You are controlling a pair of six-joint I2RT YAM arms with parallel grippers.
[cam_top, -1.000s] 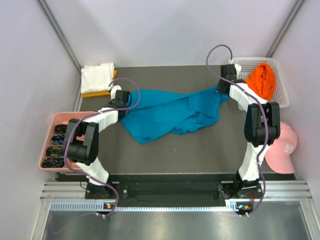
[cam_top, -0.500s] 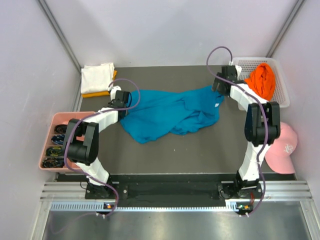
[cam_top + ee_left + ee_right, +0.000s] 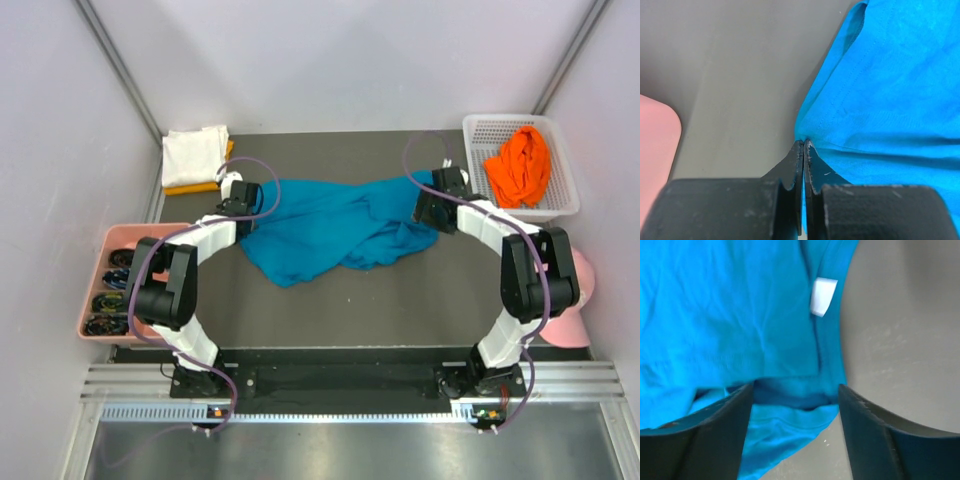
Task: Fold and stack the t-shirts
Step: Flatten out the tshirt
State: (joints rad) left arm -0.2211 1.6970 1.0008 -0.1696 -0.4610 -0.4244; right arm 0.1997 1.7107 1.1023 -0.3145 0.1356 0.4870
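From above, the teal-blue t-shirt (image 3: 335,225) lies crumpled mid-table between the left gripper (image 3: 243,197) and the right gripper (image 3: 424,208), and the arms cover both its ends. A folded white t-shirt (image 3: 195,152) hides most of the yellow-orange t-shirt (image 3: 190,187). The bright orange t-shirt (image 3: 520,165) sits in the basket (image 3: 480,130).

Left wrist: the jaws are pinched tight on the teal hem.

Right wrist, blurred: the fingers are spread wide over the cloth edge by a white label (image 3: 822,296), gripping nothing.
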